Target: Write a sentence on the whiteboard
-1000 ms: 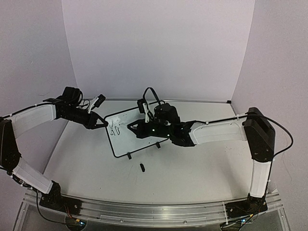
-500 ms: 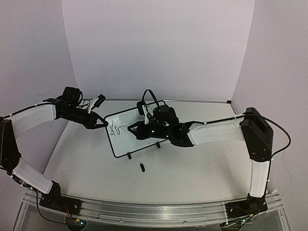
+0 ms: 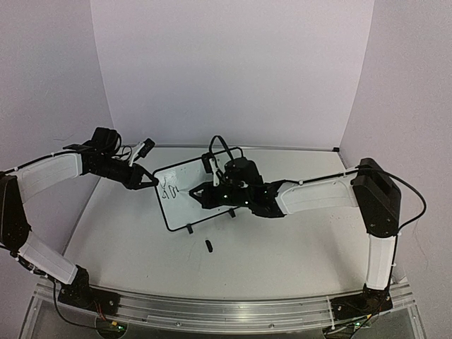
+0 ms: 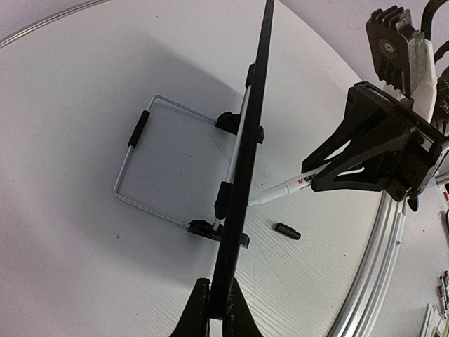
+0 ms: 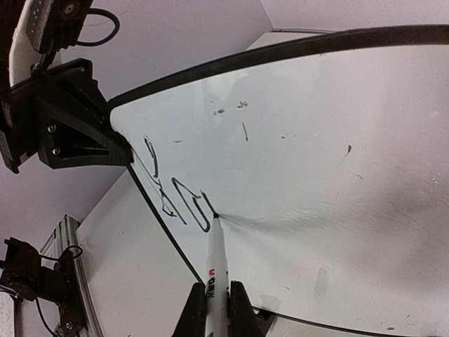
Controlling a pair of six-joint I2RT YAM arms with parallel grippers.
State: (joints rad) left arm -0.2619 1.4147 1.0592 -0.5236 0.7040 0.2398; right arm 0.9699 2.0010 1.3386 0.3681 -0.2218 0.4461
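- My left end effector [image 4: 219, 306] clamps the whiteboard [image 3: 181, 206] by its edge on the tabletop [image 3: 268, 261].
- My right end effector [image 5: 215, 309], closed on the marker [image 5: 216, 261], has shifted slightly; the sentence [image 5: 174, 200] is barely begun.

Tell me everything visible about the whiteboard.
The whiteboard is a small white rectangle with rounded corners and a thin black frame, glossy with faint smudges. It stands near upright on the table, propped by a wire stand behind it and by two black feet. The left gripper is shut on one short edge. A few dark marker strokes sit near that edge. The tip of the marker, held by the right gripper, touches its face beside them.
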